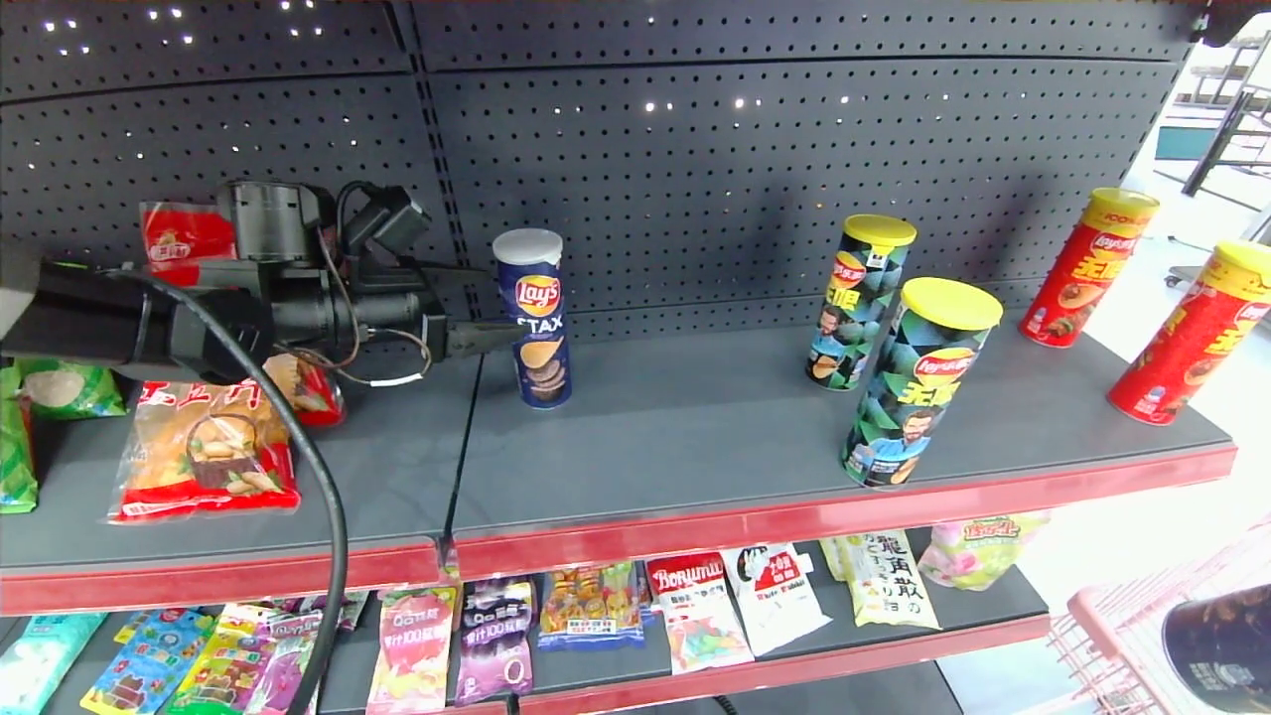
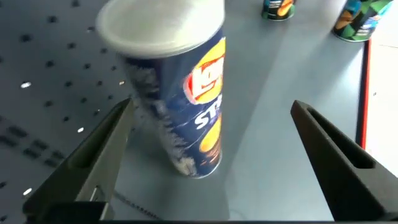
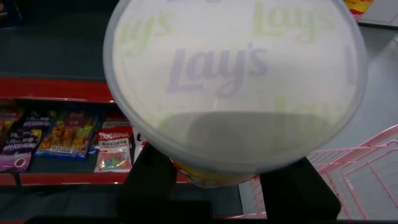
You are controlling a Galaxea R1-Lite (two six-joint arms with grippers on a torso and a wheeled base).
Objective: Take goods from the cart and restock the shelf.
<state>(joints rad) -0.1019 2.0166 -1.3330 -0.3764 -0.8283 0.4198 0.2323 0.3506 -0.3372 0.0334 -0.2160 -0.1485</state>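
Left pincer [image 2: 211,106] is spread wide. The blue can [image 2: 186,93] stands upright between its fingers, much nearer one finger than the other; we can't tell if that finger touches it. In the head view this pincer sits centre-left of the frame, level with the can's middle, and its arm lies across from the left edge.

Right pincer [image 3: 224,183] is pinching a lidded can [image 3: 236,81] by the body, one dark finger each side under the translucent lid. The pink wire cart [image 3: 367,174] is beyond it.

Head view, near to far:
- Lower right corner: the cart's rim, with a dark cylinder [image 1: 1216,645] above it. We can't tell what that is.
- Bottom edge: flat snack packets [image 1: 695,606] in a row on the lower shelf.
- Above that: the grey shelf [image 1: 695,447] with a red front lip.
- Near the lip, right of centre: front green can [image 1: 918,382], yellow lid. The rear green can [image 1: 859,298] is just behind it, apart.
- Left side: peanut bag [image 1: 204,447] lying flat, green bags [image 1: 15,437] at the left edge.
- Centre-left, mid-depth: the blue can, well apart from the green ones.
- Right edge: near red can [image 1: 1197,333], then far red can [image 1: 1087,268] behind it, both with yellow lids.
- Upper left: red bag [image 1: 184,233] against the black pegboard [image 1: 745,149].
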